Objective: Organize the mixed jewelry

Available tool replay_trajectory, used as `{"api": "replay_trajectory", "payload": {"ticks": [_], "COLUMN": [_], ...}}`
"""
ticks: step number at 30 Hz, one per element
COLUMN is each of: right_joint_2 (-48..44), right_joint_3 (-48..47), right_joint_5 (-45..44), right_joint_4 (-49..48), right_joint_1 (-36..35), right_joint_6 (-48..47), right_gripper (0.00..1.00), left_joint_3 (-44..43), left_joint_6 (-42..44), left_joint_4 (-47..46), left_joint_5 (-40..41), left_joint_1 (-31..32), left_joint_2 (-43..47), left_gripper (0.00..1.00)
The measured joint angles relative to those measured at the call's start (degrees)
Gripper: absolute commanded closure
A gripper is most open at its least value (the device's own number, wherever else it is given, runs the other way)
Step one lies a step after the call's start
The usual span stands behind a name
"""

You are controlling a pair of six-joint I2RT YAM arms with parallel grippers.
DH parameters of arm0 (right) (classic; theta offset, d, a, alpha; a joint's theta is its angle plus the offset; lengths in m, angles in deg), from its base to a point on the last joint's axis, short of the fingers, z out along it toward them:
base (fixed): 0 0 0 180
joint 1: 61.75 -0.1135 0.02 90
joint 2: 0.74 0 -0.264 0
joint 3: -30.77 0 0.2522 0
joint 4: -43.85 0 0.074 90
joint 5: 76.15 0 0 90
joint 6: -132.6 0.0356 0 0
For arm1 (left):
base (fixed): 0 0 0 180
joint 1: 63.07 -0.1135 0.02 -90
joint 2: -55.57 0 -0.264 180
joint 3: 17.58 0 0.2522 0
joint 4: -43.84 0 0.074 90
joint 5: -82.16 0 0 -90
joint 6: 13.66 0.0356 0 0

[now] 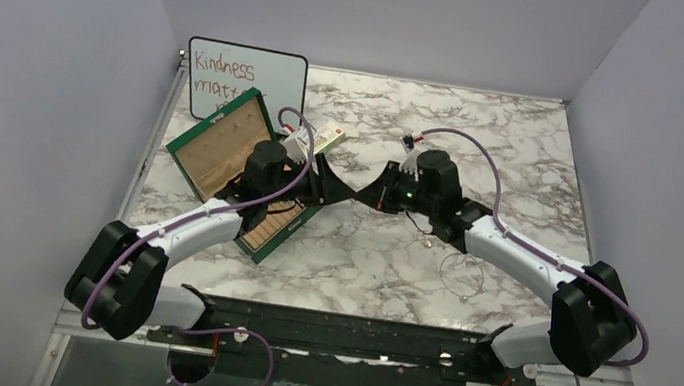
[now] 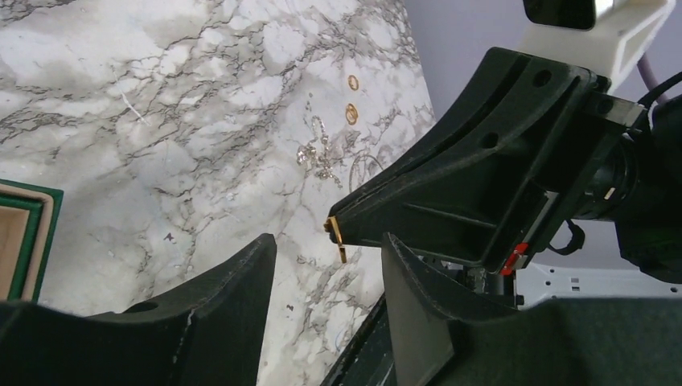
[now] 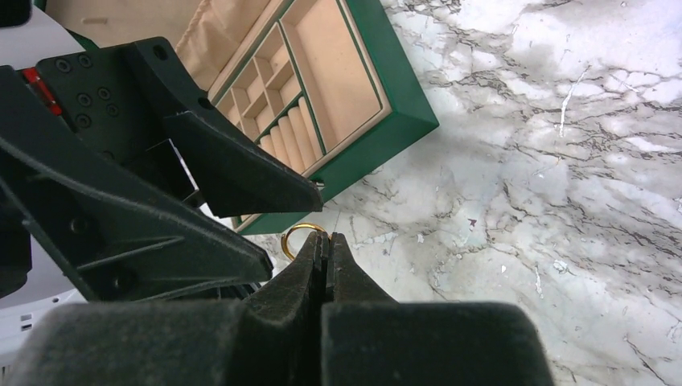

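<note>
Jewelry is split between one piece held in the air and a loose scatter on the marble tabletop.

Farthest to the left gripper's outer side, a whiteboard with red handwriting stands at the back. In front of it, an open green box with tan compartments lies under and beside the left arm's wrist. A small white-and-green carton sits just behind the left gripper, toward the back wall.

The left gripper is spread wide, with nothing between its fingers. It points toward the middle of the tabletop, tip to tip with the right gripper.

A gold ring stands right at the mouth of that wide gap. It is pinched by its rim between the right gripper's closed fingertips and held above the marble. Most of the hoop sticks out past the tips toward the left gripper. Whether the ring touches either left finger cannot be told.

The rest of the mixed jewelry lies ahead of the left gripper, past the right gripper's fingers. Two gold rings rest flat, close to each other. A cluster of silver bits lies just beside them on the near side. A thin silver wire loop lies next to that cluster, on the marble beside the right forearm.
</note>
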Motion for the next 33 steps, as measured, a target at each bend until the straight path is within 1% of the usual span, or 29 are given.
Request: {"api": "replay_trajectory", "payload": {"ticks": [4,9,12,16,18,19,22,24,25,27,33], "right_joint_2": [0.2,0.5,0.5,0.5,0.5,0.5,0.6,0.6,0.6,0.4,-3.1], "right_joint_3": [0.0,-0.2,-0.2,-0.3,-0.3,-0.3,-0.3,-0.3,-0.3,0.0,2.6], "right_joint_5": [0.1,0.4,0.7,0.9,0.9,0.9,0.9,0.7,0.4,-0.1,-0.4], "right_joint_4": [-0.1,-0.4,-0.5,-0.7,-0.7,-0.6,-0.6,-0.5,-0.2,-0.3,-1.2], "right_joint_1": [0.0,0.0,0.0,0.0,0.0,0.0,0.0,0.0,0.1,0.3,0.5], "right_joint_6": [0.3,0.7,0.8,0.8,0.8,0.8,0.8,1.0,1.1,1.2,1.5], "right_gripper": [0.99,0.99,0.99,0.99,0.98,0.94,0.74,0.63,0.59,0.55,0.49], "left_joint_3": [0.1,0.1,0.1,0.1,0.1,0.1,0.1,0.1,0.1,0.1,-1.0], "left_joint_6": [-0.6,-0.6,-0.6,-0.4,-0.4,-0.3,0.1,0.6,0.7,1.2,2.0], "left_joint_4": [-1.3,-2.0,-2.3,-2.7,-2.8,-2.8,-2.8,-2.8,-2.8,-2.8,-2.6], "left_joint_5": [-0.3,-0.5,-0.6,-0.9,-0.9,-0.9,-0.8,-0.9,-0.8,-0.6,-0.8], "left_joint_1": [0.5,0.6,0.6,0.6,0.7,0.8,0.9,0.9,0.9,0.9,0.9], "left_joint_2": [0.0,-0.1,-0.3,-0.5,-0.7,-0.7,-0.7,-0.7,-0.6,-0.4,-0.1], "left_gripper": [0.60,0.77,0.90,1.00,1.00,1.00,1.00,1.00,1.00,1.00,1.00]}}
